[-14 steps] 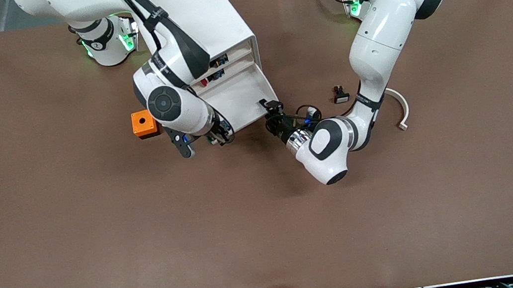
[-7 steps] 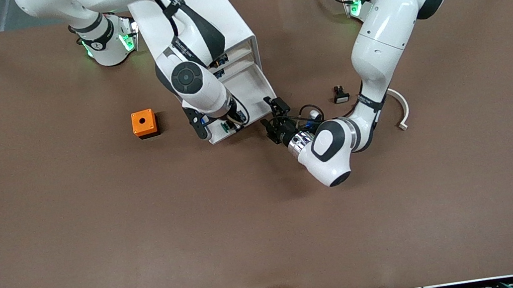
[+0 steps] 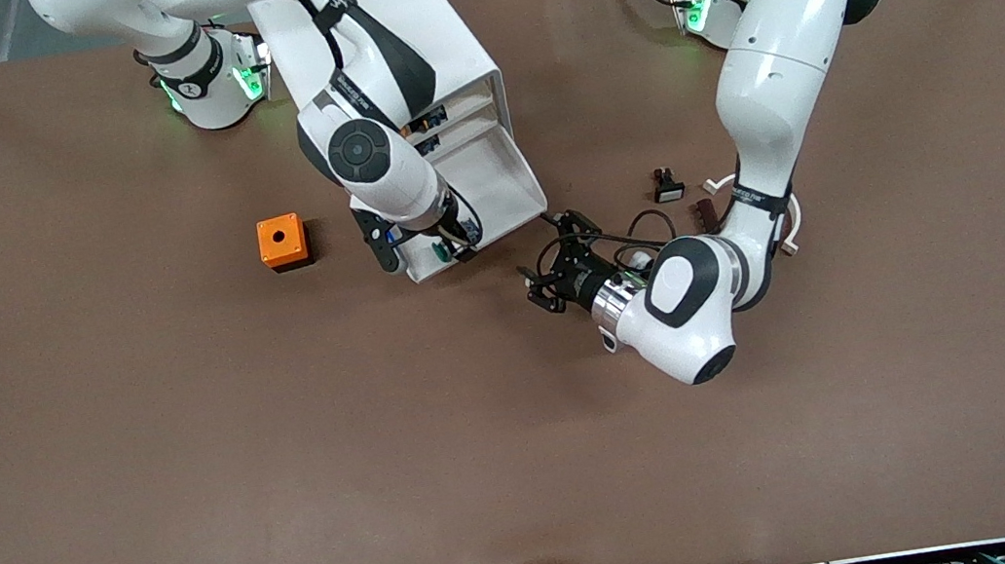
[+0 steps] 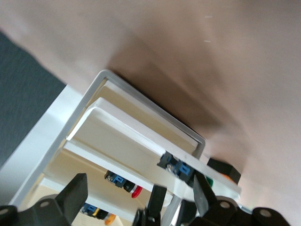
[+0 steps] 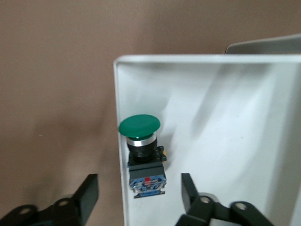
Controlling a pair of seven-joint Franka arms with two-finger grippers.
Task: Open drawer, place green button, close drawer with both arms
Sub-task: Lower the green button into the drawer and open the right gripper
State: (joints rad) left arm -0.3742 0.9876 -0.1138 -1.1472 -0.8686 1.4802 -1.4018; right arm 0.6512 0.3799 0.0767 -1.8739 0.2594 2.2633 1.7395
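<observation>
The button (image 5: 141, 155), with a green cap, black body and blue part, lies on its side in the front corner of the open white drawer (image 5: 225, 117). It also shows in the front view (image 3: 440, 251). My right gripper (image 5: 138, 190) is open just above it, one finger on each side and touching nothing. In the front view the right gripper (image 3: 424, 249) hangs over the drawer's (image 3: 492, 175) front corner. My left gripper (image 3: 548, 258) is open and empty over the table just off the drawer's front, facing the cabinet (image 4: 117, 136).
The white cabinet (image 3: 397, 21) holds other buttons in its upper drawers (image 4: 127, 186). An orange cube (image 3: 282, 242) sits toward the right arm's end. A white-faced black button (image 3: 667, 187), a small dark piece (image 3: 704, 212) and a curved white piece (image 3: 789, 222) lie by the left arm.
My right gripper opened over the drawer's front corner, and the button now lies in the drawer. My left gripper came off the drawer's front and drew back.
</observation>
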